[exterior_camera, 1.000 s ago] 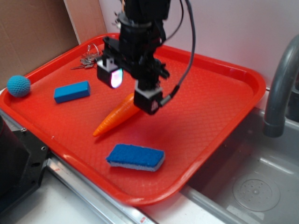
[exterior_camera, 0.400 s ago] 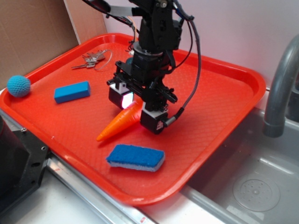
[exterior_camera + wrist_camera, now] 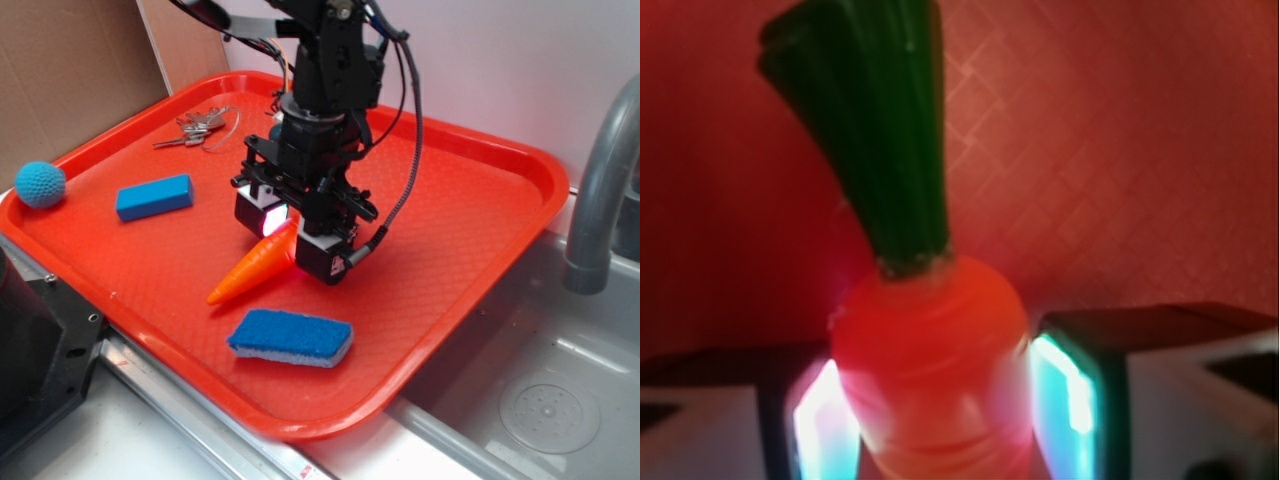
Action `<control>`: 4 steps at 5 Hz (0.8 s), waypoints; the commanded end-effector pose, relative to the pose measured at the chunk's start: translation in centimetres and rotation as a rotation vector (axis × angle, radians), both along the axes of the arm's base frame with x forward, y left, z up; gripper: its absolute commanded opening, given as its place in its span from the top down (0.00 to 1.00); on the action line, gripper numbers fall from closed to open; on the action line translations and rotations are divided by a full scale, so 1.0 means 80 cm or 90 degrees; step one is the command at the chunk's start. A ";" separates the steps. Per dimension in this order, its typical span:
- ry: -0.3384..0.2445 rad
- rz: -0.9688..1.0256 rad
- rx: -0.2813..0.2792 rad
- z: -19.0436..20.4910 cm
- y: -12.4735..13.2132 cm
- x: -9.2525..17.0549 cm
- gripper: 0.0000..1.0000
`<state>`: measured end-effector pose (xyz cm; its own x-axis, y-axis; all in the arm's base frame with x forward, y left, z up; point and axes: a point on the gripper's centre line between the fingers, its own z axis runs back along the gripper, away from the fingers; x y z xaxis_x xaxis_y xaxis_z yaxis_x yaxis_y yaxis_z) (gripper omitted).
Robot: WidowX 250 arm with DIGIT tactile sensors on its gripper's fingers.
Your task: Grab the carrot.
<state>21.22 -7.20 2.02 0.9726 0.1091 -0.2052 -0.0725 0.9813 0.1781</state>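
The carrot (image 3: 245,272) lies on the red tray (image 3: 470,210), its point toward the front left and its thick end under my gripper (image 3: 290,235). In the wrist view the carrot (image 3: 930,350) fills the space between the two glowing pads, and its dark green stem (image 3: 875,130) points away up the frame. Both pads press against its sides, so my gripper (image 3: 940,410) is shut on the carrot's thick end. The carrot still rests on the tray.
A blue sponge (image 3: 290,337) lies just in front of the carrot. A blue block (image 3: 153,196), a teal ball (image 3: 40,184) and keys (image 3: 200,125) are at the left. A sink (image 3: 540,400) with a grey faucet (image 3: 600,190) is at the right, and cardboard (image 3: 70,70) stands behind.
The gripper came down over the carrot's thick end and its fingers drew in against it. The carrot shifted slightly to the right.
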 end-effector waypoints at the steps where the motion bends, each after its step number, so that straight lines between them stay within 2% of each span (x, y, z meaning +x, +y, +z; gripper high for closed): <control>1: -0.023 0.098 -0.023 0.075 0.001 -0.042 1.00; 2: -0.044 0.076 -0.069 0.137 0.011 -0.066 1.00; 3: -0.058 0.071 -0.093 0.198 0.020 -0.068 1.00; 4: -0.070 0.048 -0.058 0.261 0.016 -0.063 1.00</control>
